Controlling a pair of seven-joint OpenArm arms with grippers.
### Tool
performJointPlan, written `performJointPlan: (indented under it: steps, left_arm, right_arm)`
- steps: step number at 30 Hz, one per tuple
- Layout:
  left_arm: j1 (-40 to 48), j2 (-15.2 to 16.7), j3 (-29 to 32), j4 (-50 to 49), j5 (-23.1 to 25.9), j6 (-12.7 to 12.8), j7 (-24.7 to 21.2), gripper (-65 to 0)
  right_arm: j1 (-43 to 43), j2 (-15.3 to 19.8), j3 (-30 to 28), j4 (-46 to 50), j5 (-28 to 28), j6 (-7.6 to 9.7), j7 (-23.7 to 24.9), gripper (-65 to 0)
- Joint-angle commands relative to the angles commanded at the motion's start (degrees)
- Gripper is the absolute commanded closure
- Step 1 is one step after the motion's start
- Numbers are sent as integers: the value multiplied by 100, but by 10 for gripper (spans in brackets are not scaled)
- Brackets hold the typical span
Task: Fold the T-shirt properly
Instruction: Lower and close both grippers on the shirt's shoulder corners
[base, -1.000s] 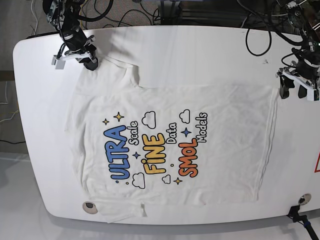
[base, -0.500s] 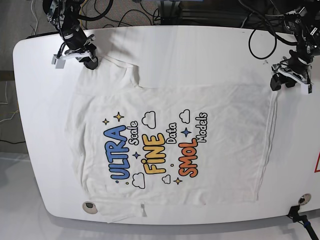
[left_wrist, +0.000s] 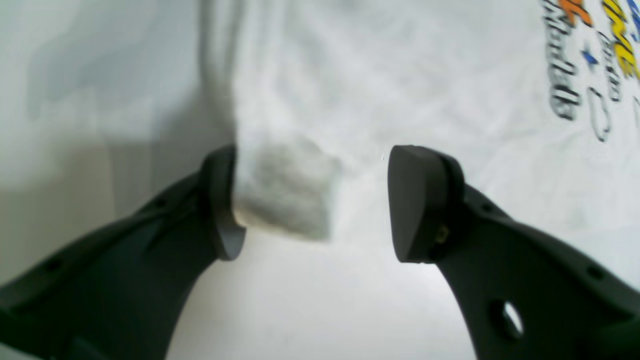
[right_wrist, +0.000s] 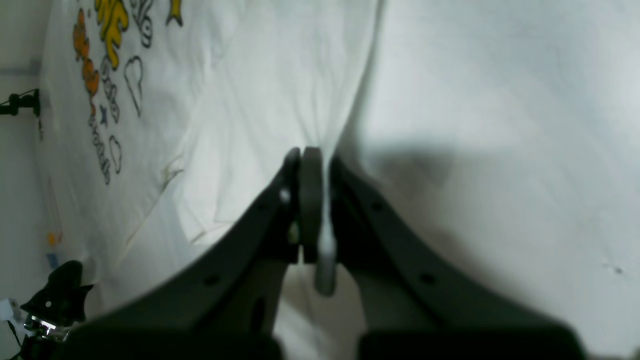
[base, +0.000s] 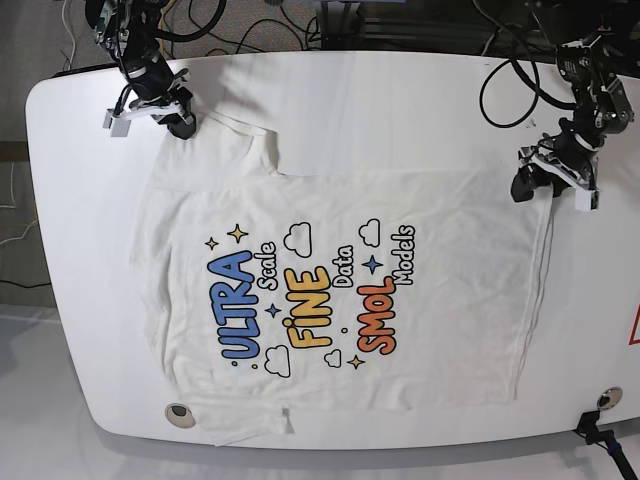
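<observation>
The T-shirt (left_wrist: 400, 75) fills the upper part of the left wrist view, print at the far right. The left claw (left_wrist: 315, 200) stands wide, one pad touching a thick folded corner of hem that sits between the jaws, the other pad well apart from it over flat cloth. To do this step well, I judge the claw should settle so both layers of that corner lie between the pads before it closes; a shallow bite would take only the top ply.

In the right wrist view the right claw (right_wrist: 312, 210) is pinched narrow on an edge of the T-shirt (right_wrist: 260, 90), a thin strip of white cloth showing between the pads, with tension creases fanning away ahead of it. The grip looks firm, though how many layers it holds cannot be told.

The base view shows the T-shirt (base: 340, 290) spread print-up on the white surface (base: 400, 100). The right claw (base: 165, 115) sits at the sleeve corner on that view's left, the left claw (base: 545, 180) at the hem corner on its right, both along the same far edge. Lifting should wait, I think, until both grips are secure, then proceed evenly so the cloth stays taut between them.
</observation>
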Motion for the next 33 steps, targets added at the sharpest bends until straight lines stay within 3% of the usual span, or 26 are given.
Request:
performJointPlan:
  steps: [11, 13, 17, 20, 33]
  left_arm:
    - [-246, 35, 0, 0, 9, 18, -18, -390]
    - [-413, 176, 0, -70, 26, 18, -18, -324]
    - [-607, 220, 0, -246, 35, 18, -18, -110]
    - [-580, 220, 0, -246, 35, 18, -18, -10]
    - [97, 185, -26, -202, 0, -9, -9, 0]
  right_arm:
    - [9, 0, 0, -9, 0, 0, 0, 0]
    - [9, 0, 0, -9, 0, 0, 0, 0]
    - [26, 0, 0, 9, 0, 0, 0, 0]
    - [35, 26, 0, 18, 0, 0, 0, 0]
    - [-229, 132, 0, 738, 26, -9, 0, 0]
